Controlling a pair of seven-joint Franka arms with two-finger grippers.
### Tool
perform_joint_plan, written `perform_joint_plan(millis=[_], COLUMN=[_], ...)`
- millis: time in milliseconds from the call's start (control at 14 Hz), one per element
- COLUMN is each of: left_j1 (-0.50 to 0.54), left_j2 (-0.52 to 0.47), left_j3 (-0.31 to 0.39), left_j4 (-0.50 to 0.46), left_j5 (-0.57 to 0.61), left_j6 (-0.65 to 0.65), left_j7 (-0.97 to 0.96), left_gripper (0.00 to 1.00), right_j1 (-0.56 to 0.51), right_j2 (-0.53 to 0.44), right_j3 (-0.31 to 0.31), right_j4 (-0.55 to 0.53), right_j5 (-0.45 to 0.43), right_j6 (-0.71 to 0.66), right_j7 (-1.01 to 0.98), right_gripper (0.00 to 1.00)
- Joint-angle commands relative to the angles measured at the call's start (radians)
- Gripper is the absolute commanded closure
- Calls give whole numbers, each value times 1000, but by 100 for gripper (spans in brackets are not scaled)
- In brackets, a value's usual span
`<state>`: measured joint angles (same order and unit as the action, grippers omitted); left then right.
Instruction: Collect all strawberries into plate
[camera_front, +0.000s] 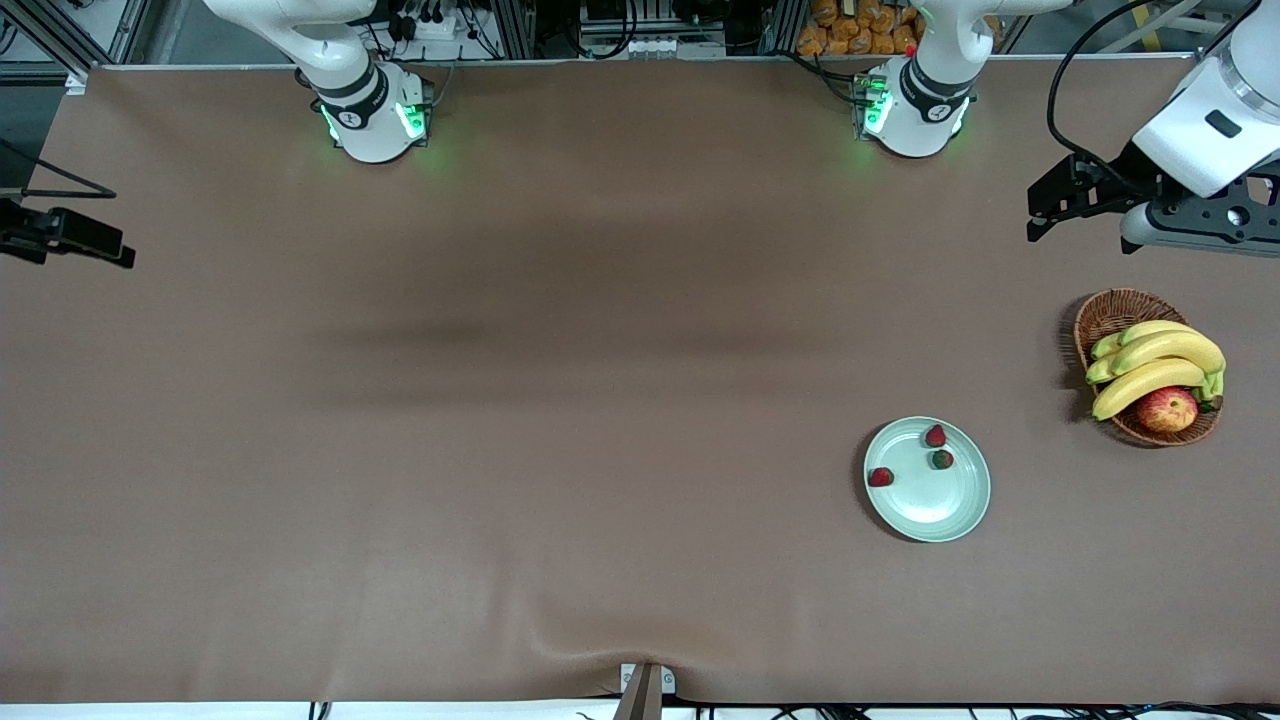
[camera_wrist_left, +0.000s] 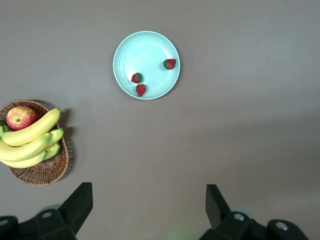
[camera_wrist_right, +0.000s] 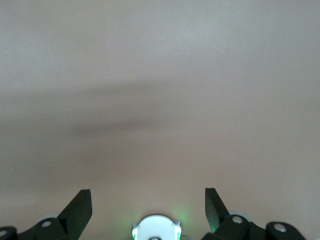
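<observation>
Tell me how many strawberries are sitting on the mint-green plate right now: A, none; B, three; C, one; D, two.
B: three strawberries, and, all lie inside the rim of the plate, and no other strawberry shows on the table or in the wicker basket with the bananas and the apple.

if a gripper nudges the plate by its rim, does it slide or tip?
Probably slides: the plate looks smooth and glossy and sits flat on the cloth. A downward press on the raised rim might tip it. The three strawberries lie loose on it, so they may roll.
</observation>
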<state>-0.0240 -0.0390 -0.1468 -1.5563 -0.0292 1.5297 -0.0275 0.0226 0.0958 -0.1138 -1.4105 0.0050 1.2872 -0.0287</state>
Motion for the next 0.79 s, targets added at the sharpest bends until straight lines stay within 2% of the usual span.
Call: perform_joint_plan(millis=[0,214,714], left_j1=[7,7,7], left_j2=[-9,-6,-6], left_j3=[-7,-7,-7], left_j4=[-13,-11,-11], left_j5=[17,17,17], left_j6=[-8,-8,-6], left_j7=[-14,-14,-14], left_gripper=[0,0,0], right_j1=[-15,-32,-36], right_j2=[-22,-34,-48], right_j3=[2,-3,0], right_j4=[2,4,4], right_j5=[10,50,61], right_j6=[-101,-112,-105], right_j7=[3,3,-5], right_gripper=[0,0,0])
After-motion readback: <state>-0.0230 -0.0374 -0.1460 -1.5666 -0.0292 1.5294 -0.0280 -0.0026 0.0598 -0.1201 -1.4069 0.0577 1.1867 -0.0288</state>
